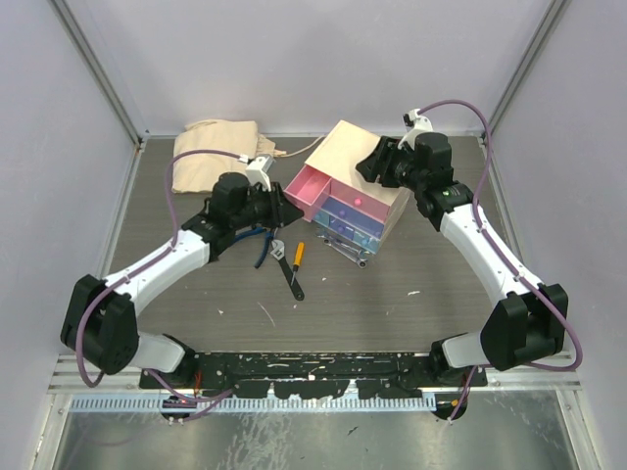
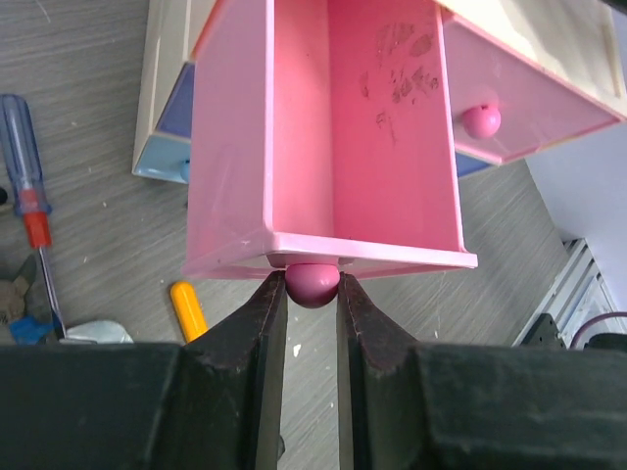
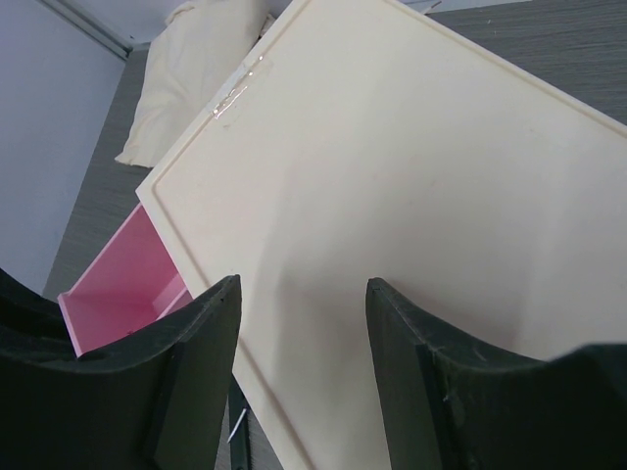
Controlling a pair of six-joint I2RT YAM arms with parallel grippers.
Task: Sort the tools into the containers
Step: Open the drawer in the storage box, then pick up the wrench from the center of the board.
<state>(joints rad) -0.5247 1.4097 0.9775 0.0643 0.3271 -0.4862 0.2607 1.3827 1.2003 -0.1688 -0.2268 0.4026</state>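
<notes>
The cream chest (image 1: 353, 157) stands at the back centre, with blue drawers (image 1: 345, 217) at its front. Its top-left pink drawer (image 2: 382, 137) is pulled out and has nothing in it. My left gripper (image 2: 312, 294) is shut on that drawer's pink knob (image 2: 313, 279). My right gripper (image 3: 302, 294) is open just over the chest's flat cream top (image 3: 411, 166); contact cannot be told. On the table in front lie blue-handled pliers (image 1: 263, 245), a black-handled adjustable wrench (image 1: 290, 276), an orange-handled screwdriver (image 1: 299, 255) and a silver spanner (image 1: 351, 255).
A cream cloth bag (image 1: 220, 142) lies at the back left, behind my left arm. A second pink drawer (image 2: 509, 93) beside the open one is shut. A blue-and-red-handled screwdriver (image 2: 24, 166) lies left of the chest. Grey walls close in both sides.
</notes>
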